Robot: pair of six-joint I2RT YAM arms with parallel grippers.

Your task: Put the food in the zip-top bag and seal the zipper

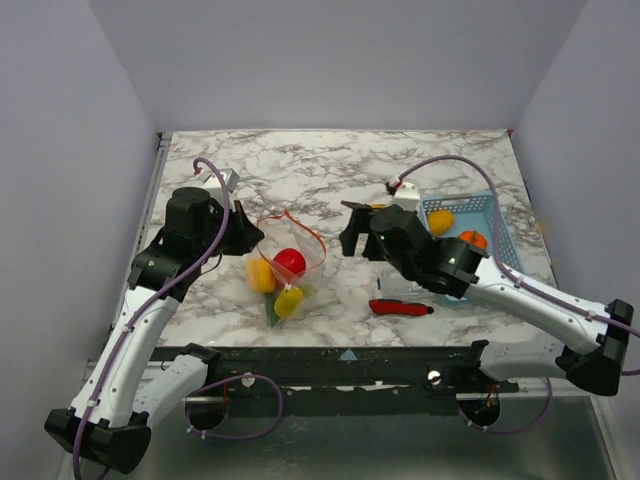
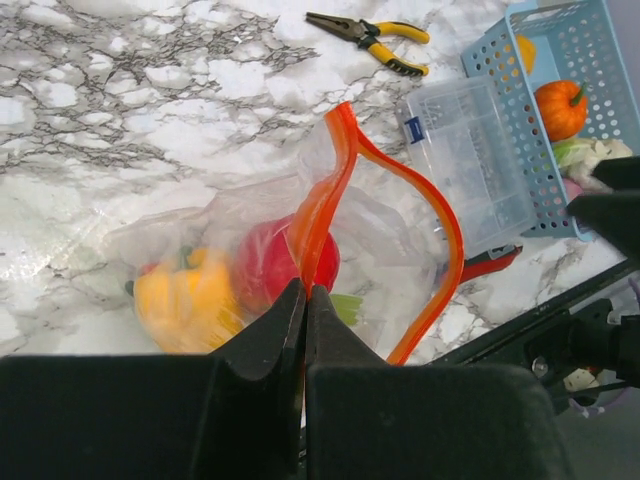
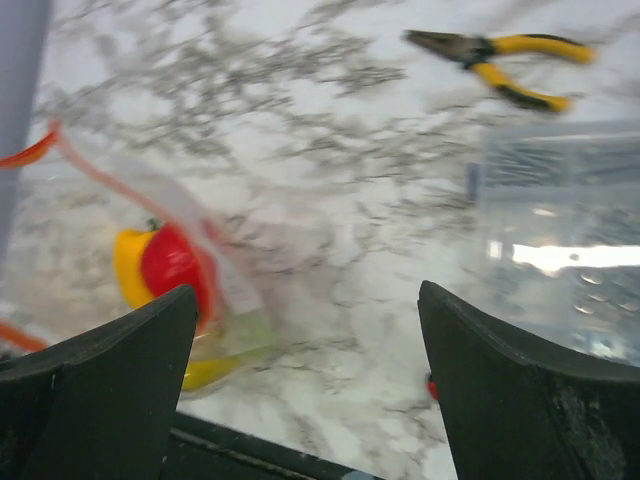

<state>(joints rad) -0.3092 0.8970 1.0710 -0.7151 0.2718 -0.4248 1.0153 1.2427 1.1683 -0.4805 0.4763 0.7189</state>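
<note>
Now, our left fingers (image 2: pixel 305 292) pinched shut on the zipper (image 2: pixel 335 170) of the zip-top bag (image 1: pixel 300 255) lying centre-left on the counter (image 1: pixel 330 170), right fingers (image 1: pixel 350 228) spread wide and empty, we should hold that mouth up while fetching more food (image 1: pixel 473 239).

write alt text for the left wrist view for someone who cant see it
The left pincer is shut on the orange-red zipper of a clear zip-top bag, whose mouth gapes open. Inside lie a yellow pepper and a red tomato. Beyond on the marble table are a clear box, a blue basket and yellow-handled pliers.
</note>
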